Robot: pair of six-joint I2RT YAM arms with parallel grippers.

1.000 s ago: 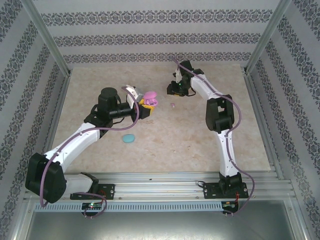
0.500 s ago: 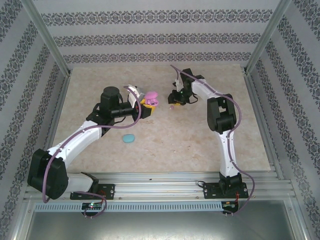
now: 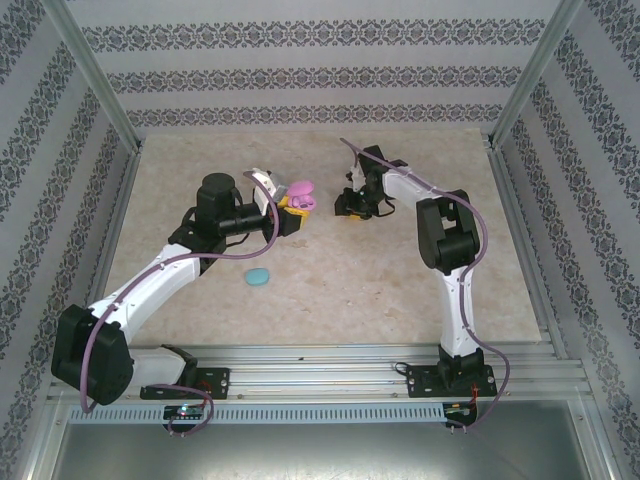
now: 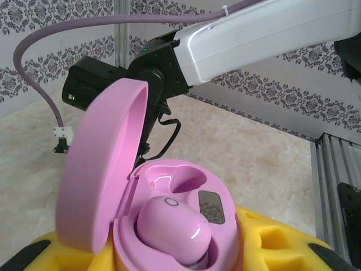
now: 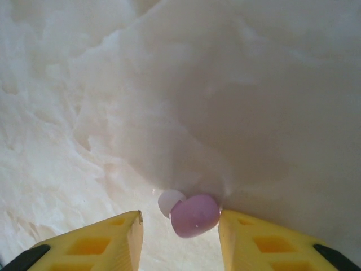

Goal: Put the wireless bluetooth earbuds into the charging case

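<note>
A beige marbled tabletop lies inside damask-papered walls. The left gripper is clamped on an open pink-purple oval plastic charging case, with one rounded pink-purple earbud seated inside. The right gripper — farther back a second ago — now stands open, its yellow fingers astride a second tiny pink-purple earbud on the tabletop. A cyan oval case lies apart.

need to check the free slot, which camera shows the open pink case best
Left wrist: the open pink case sits close up, lid raised, one earbud seated, the other slot bare. Top external shows it small, held in the left pincer.
</note>
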